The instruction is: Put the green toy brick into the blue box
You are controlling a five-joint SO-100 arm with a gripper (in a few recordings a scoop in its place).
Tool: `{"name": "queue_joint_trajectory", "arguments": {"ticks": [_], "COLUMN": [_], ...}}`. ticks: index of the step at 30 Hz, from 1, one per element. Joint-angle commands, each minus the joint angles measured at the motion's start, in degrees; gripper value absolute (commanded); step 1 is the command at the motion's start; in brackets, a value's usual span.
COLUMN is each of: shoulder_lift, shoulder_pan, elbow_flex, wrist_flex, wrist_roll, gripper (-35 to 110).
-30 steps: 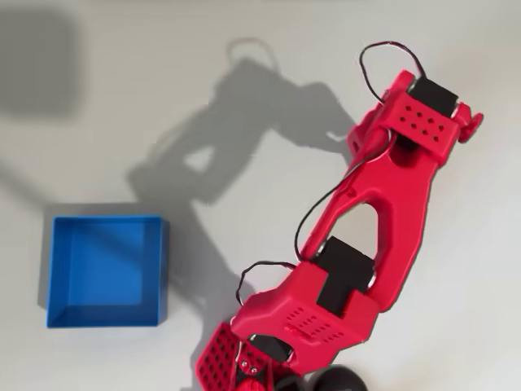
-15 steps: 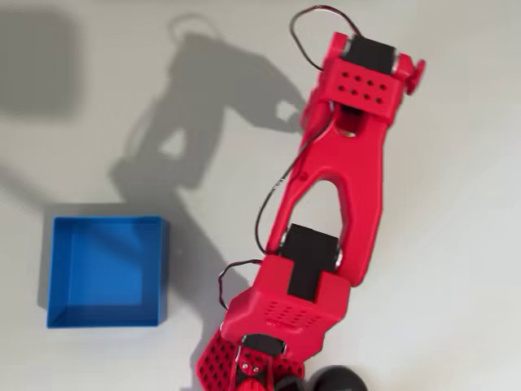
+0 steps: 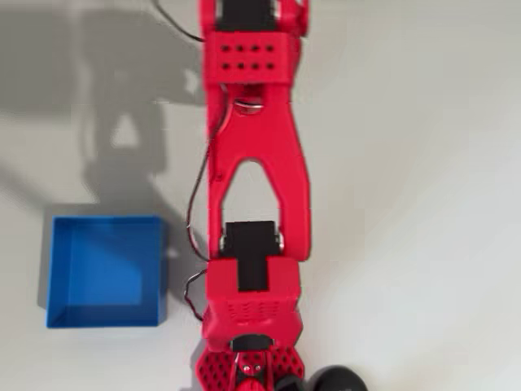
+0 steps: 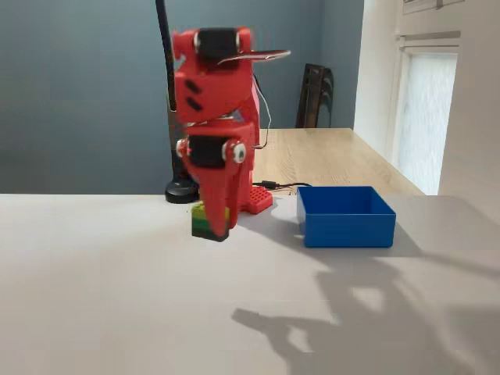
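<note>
In the fixed view the red arm's gripper point(image 4: 215, 231) points straight down and is shut on the green toy brick point(image 4: 203, 219), lime on top with darker green sides. The brick hangs a little above the white table, left of the blue box point(image 4: 348, 233), with a gap between them. In the overhead view the blue box point(image 3: 106, 316) lies at the lower left, with nothing inside. The red arm point(image 3: 252, 163) stretches from its base at the bottom edge straight to the top edge, covering whatever is under it.
A black round object point(image 3: 338, 380) sits beside the arm's base point(image 3: 244, 366). Behind the white table stand a wooden table point(image 4: 336, 156) and a dark chair point(image 4: 314, 94). The arm's shadow falls on the table point(image 3: 122, 138) above the box.
In the overhead view the arm has swung to the left, from pointing to the upper right to pointing straight up. The blue box has stayed put.
</note>
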Motion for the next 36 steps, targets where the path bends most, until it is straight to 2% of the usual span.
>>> {"name": "queue_joint_trajectory", "arguments": {"ticks": [1, 7, 17, 28, 36], "shoulder_lift": [3.08, 3.08, 3.16, 18.37, 23.73], "shoulder_pan": [-7.12, -15.47, -25.14, -43.95, -54.84], "elbow_flex": [-7.29, -10.11, -6.5, 14.5, 23.12], "wrist_flex": [4.31, 9.23, 9.49, 9.23, 9.14], "wrist_roll": [-0.35, -0.26, 0.26, 6.77, 11.51], "gripper": [0, 0, 0, 0, 0]}}
